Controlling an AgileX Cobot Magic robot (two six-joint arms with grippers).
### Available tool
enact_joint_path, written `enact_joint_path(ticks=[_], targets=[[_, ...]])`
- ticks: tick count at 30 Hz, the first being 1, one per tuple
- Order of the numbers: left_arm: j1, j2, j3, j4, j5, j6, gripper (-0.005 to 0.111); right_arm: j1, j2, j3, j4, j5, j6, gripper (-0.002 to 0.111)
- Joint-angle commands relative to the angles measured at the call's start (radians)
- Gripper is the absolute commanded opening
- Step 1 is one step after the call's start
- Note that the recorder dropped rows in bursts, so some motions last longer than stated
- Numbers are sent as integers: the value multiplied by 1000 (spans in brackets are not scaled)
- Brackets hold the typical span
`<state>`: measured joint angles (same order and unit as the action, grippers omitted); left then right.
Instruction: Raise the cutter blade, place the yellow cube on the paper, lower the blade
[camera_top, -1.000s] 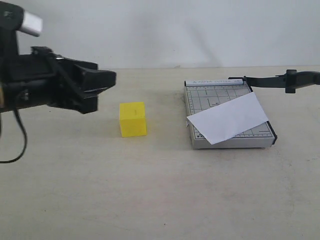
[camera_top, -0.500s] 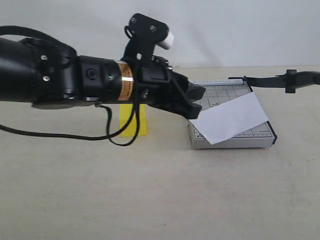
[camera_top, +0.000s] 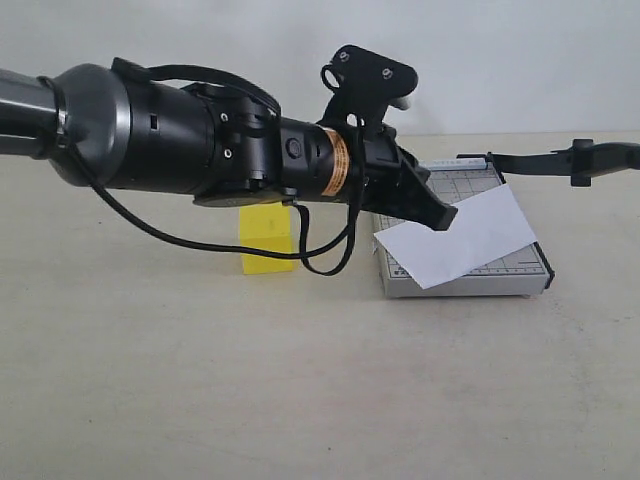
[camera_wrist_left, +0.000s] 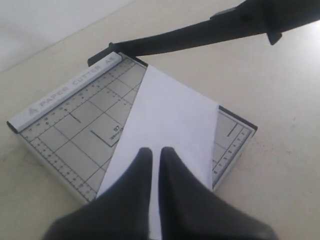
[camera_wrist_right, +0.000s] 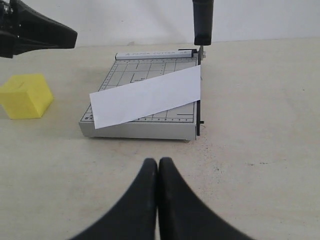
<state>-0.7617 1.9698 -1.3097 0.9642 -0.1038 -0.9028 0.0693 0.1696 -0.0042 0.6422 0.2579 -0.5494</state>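
Note:
The yellow cube (camera_top: 266, 241) rests on the table left of the cutter, half hidden behind my left arm; it shows almost whole, at the left edge, in the right wrist view (camera_wrist_right: 25, 96). The white paper (camera_top: 460, 238) lies slanted across the grey gridded cutter base (camera_top: 520, 268). The cutter blade (camera_top: 548, 160) stands raised off the base, its handle end past the right edge. My left gripper (camera_top: 445, 218) reaches across, shut and empty, its tips over the paper's near corner (camera_wrist_left: 156, 152). My right gripper (camera_wrist_right: 158, 162) is shut and empty over bare table in front of the cutter.
The left arm's thick black body and its cable (camera_top: 200, 150) span the scene from the left edge to the cutter, above the cube. A beige tabletop (camera_top: 300, 380) lies in front, and a pale wall (camera_top: 500, 60) stands behind.
My left arm swung right, from left of the cube to over the cutter's paper, and its jaws went from open to shut. The cube, paper and raised blade stayed put.

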Motion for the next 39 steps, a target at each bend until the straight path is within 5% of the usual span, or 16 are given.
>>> enact_joint_path(ticks=[1, 18, 39], targets=[[-7, -2, -11, -14, -113, -10, 5, 0, -9, 4, 3, 5, -5, 0], [-9, 63, -21, -14, -36, 32, 5, 0, -9, 4, 3, 5, -5, 0], [-9, 268, -210, -11, -15, 32, 5, 0, -9, 4, 5, 5, -5, 0]])
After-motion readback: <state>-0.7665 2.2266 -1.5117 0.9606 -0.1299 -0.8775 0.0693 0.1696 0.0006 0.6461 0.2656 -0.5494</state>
